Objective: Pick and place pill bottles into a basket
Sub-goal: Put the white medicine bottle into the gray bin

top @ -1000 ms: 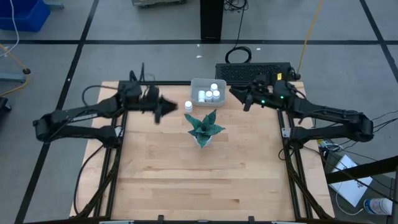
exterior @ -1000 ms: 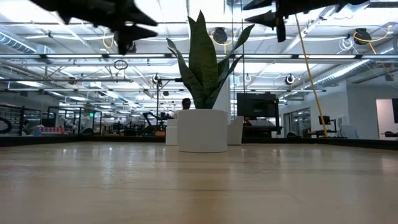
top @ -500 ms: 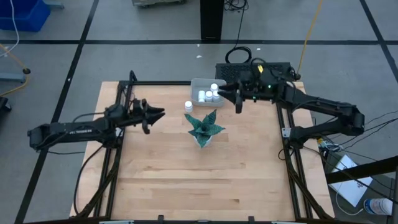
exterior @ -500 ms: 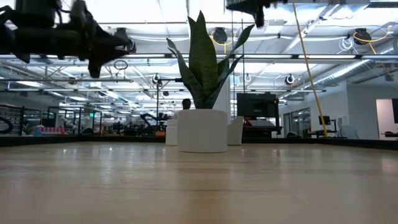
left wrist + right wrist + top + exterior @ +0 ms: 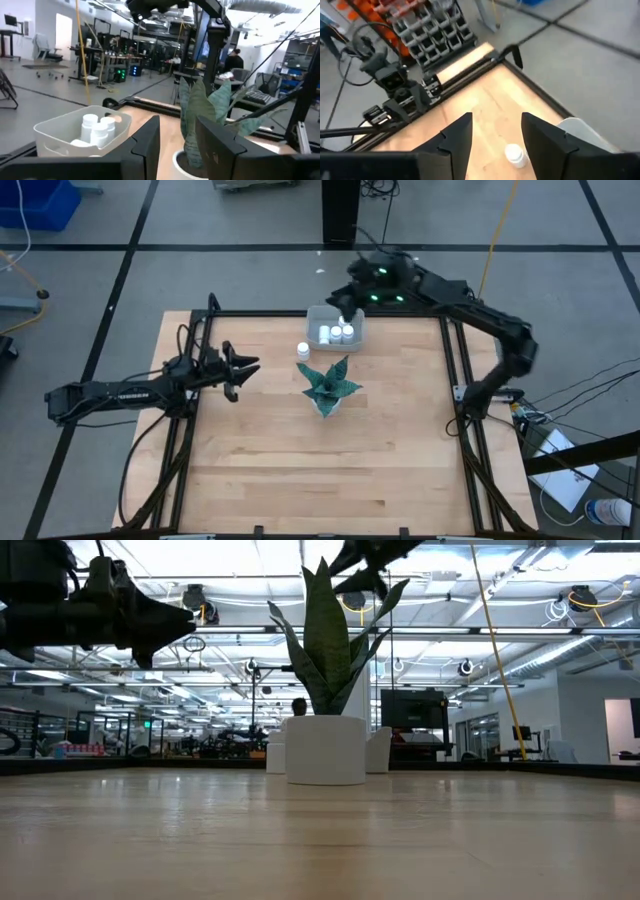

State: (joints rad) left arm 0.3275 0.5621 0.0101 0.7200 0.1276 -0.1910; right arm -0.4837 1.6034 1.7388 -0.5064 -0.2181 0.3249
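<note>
Four pill bottles [image 5: 336, 333] sit in the basket [image 5: 322, 314]; one bottle [image 5: 303, 351] stands beside it.

Past the left end effector [image 5: 177, 137], whose two dark fingers [image 5: 147, 140] stand apart with nothing between them, a pale basket [image 5: 55, 132] sits on the wooden table [image 5: 150, 112], holding white pill bottles [image 5: 97, 129]. Beside it stands a green potted plant [image 5: 205, 112]. A person [image 5: 234, 60] stands far behind.
</note>
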